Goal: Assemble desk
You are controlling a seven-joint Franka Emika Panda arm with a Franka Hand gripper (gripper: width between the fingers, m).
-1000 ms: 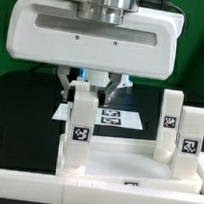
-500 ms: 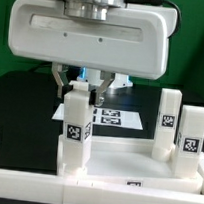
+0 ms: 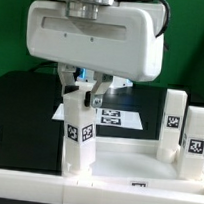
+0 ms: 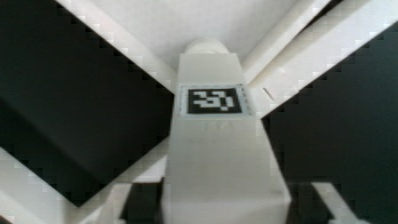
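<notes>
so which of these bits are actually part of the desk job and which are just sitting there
Part of the job:
- tabletop
- leg held in the claw, upright at the tabletop's corner
- leg mostly hidden behind the held one
- two legs standing on the exterior view's right

Just there:
- marker board
- black table

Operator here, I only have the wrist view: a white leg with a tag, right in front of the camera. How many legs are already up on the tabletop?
Observer: Four stand on the tabletop in the exterior view: the leg under the gripper at that view's left, one mostly hidden behind it, and two more legs at its right.
Operator: Is my leg straight?
Observer: It looks slightly tilted, its top toward the exterior view's left.
Operator: Anything behind it?
Observer: Yes, the hidden leg; the marker board lies flat on the black table, beyond the tabletop.
Operator: Am I gripping it?
Observer: The fingers sit on both sides of the leg's top, apparently closed on it.
</notes>
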